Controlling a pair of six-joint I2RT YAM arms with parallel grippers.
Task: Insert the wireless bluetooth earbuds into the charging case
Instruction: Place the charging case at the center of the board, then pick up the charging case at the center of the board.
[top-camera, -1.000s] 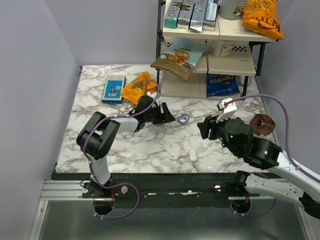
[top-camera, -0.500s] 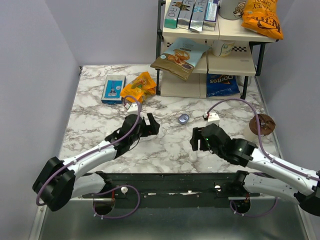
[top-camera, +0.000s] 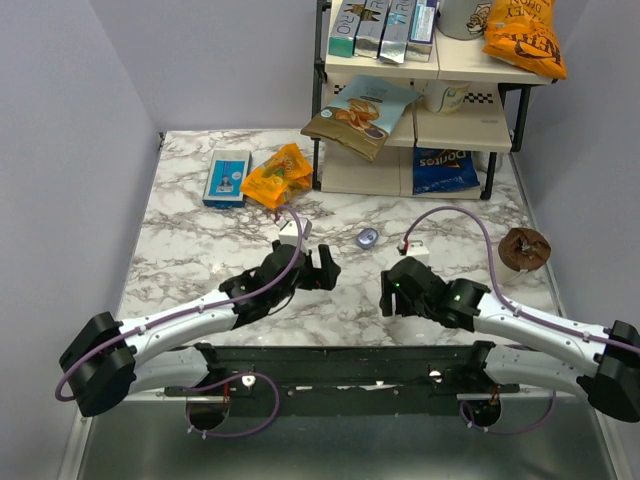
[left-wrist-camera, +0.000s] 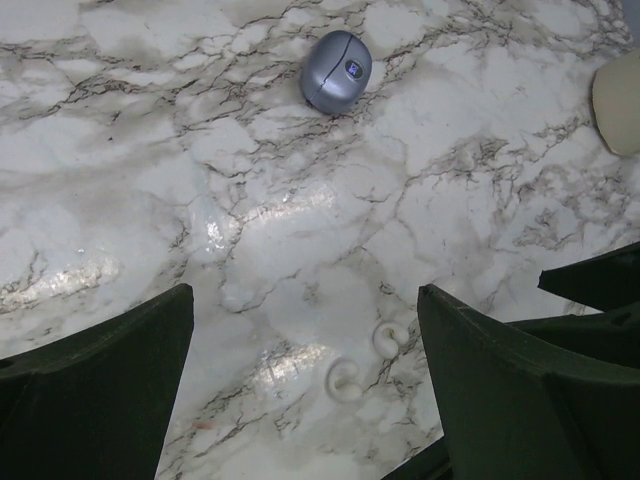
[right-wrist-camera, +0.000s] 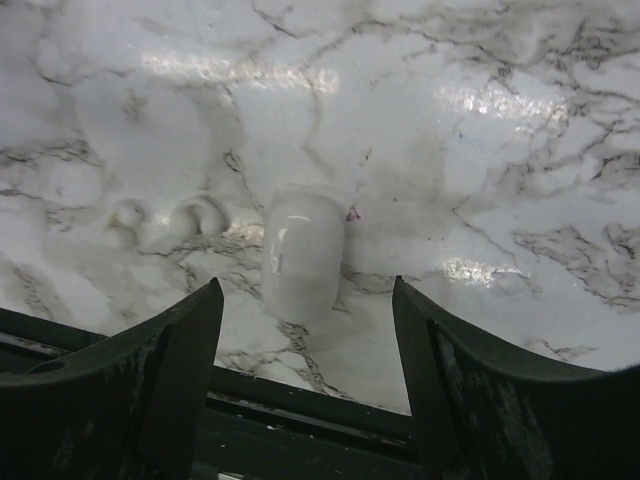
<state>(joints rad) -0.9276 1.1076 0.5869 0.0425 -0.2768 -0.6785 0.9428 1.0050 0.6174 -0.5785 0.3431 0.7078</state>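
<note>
Fingers (left-wrist-camera: 100, 390) of left gripper (left-wrist-camera: 305, 400) and right gripper (right-wrist-camera: 310, 385) spread, empty; earbuds (left-wrist-camera: 343, 381) loose by worktop's (top-camera: 200, 250) near edge, charging case (left-wrist-camera: 336, 70) apart, none inserted.

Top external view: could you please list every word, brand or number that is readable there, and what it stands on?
"Doritos": blue chip bag low in the rack.
Boxes at the rack's top: big letters cropped, not readable.
Orange bag top right, tan snack bag, blue box and orange pouch on the table: print too blurred to read.
</note>
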